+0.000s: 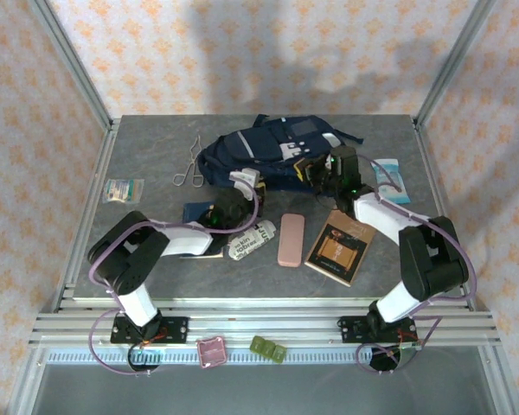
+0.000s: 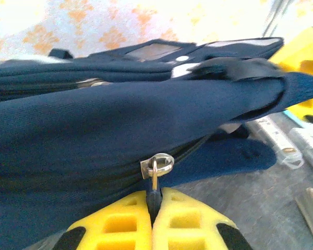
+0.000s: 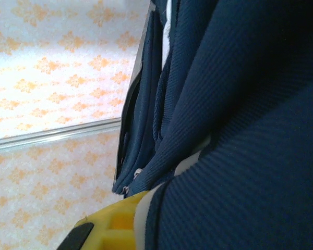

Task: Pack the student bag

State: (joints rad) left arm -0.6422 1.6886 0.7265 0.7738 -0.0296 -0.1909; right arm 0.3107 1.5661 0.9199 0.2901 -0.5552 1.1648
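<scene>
Left wrist view: left gripper (image 2: 154, 211) pinches zipper pull (image 2: 155, 177) of student bag (image 2: 94, 125) (far centre of table (image 1: 147, 147)), set to draw zip. Right gripper (image 1: 327, 169) at bag's right, likely bracing; fabric hides jaws, cannot tell.

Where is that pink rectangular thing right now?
In the top view, the pink case lies flat mid-table, between a printed roll on its left and a brown book on its right.

On the grey bench (image 1: 156, 259) lie metal forceps (image 1: 189, 164), a clear packet (image 1: 123, 189) near the left edge, a white roll (image 1: 251, 239), a pink case (image 1: 291, 239) just beside a brown book (image 1: 339, 247), and a teal packet (image 1: 389, 179) at right. A pink tray (image 1: 212, 352) and a green piece (image 1: 268, 349) sit on the rail (image 1: 329, 328).
</scene>
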